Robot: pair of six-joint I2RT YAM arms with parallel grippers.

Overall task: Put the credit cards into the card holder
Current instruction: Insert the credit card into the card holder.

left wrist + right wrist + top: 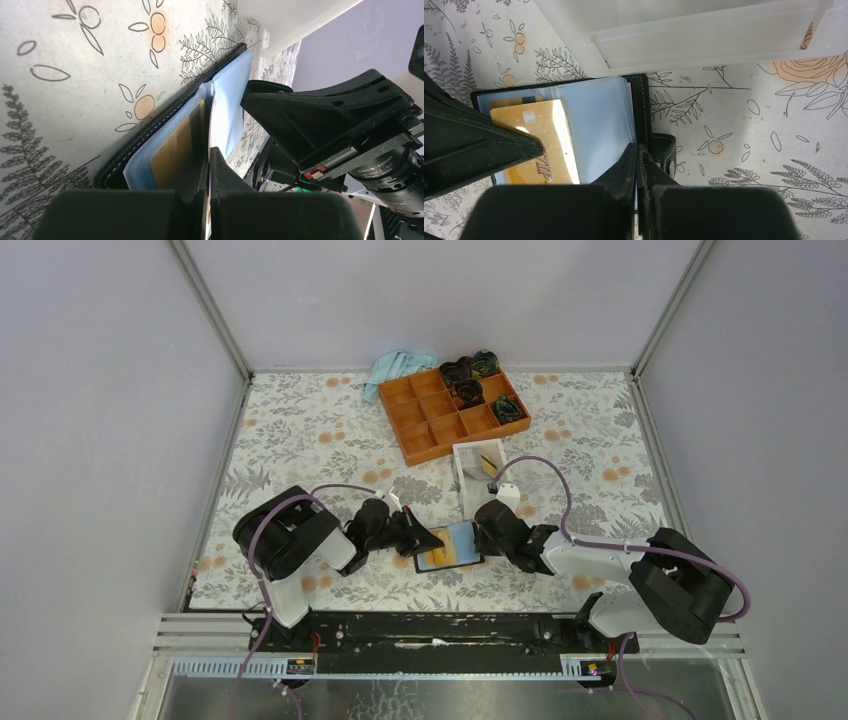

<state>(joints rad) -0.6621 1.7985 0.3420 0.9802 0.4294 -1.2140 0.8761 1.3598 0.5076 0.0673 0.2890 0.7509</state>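
Observation:
The black card holder (464,539) lies open on the floral mat between both arms, its light-blue sleeves facing up. My left gripper (430,538) is shut on a yellow-orange credit card (544,142) and holds it over the holder's left half, at the sleeve. A second card (514,103) sits inside a sleeve behind it. In the left wrist view the held card is edge-on between my shut left gripper (209,150). My right gripper (638,148) is shut on the holder's right edge, beside the snap tab (669,150).
A white open-topped box (478,475) stands just behind the holder with a yellow card (490,462) in it. An orange compartment tray (452,412) with dark items is farther back. A light-blue cloth (395,368) lies at the back wall.

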